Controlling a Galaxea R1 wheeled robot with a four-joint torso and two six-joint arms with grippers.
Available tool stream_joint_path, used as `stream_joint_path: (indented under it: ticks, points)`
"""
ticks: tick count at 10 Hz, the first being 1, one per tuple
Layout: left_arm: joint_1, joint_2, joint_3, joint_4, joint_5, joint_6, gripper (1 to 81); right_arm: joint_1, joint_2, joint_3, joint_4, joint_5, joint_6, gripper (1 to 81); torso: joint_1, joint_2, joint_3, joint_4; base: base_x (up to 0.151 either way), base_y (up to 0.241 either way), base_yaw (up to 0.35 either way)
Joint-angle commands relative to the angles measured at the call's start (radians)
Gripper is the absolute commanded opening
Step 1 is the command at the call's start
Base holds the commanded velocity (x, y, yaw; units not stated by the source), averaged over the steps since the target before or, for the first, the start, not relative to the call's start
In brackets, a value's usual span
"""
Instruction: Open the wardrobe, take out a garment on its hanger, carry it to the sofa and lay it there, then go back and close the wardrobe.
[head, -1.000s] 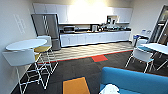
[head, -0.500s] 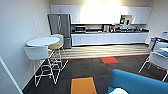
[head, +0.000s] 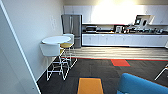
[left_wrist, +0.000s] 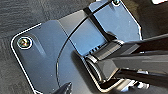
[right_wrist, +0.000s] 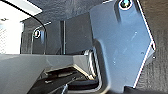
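Blue upholstered sofa (head: 142, 85) at lower right of the head view; robot turning on the spot.

Compared with a second ago the whole head view has swung: the round white high table (head: 56, 39) with its white and yellow stools (head: 65, 45) has slid from far left toward centre, and a tall white wardrobe panel now stands at the far left. That reads as the camera turning, not furniture moving. Steel refrigerator (head: 71, 27) and white kitchen cupboards (head: 120, 40) stand along the far wall; an orange carpet tile (head: 90, 85) lies just beside the sofa. Judgement: a driving phase. Finger state of either gripper: cannot tell from the wrist views.
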Motion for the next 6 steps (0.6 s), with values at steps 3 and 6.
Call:
stream_joint_path:
  ticks: [3,6]
  points:
    - [-0.034,0.005,0.002,0.007,0.043,0.005,81.1,0.033,0.004,-0.001,0.007,-0.04,-0.001,81.1,0.0,0.0,0.0,0.0,0.0,0.0,0.321]
    - [-0.035,0.007,-0.002,0.007,0.043,0.005,81.1,0.033,0.004,-0.001,0.007,-0.042,-0.002,81.1,0.0,0.0,0.0,0.0,0.0,0.0,0.323]
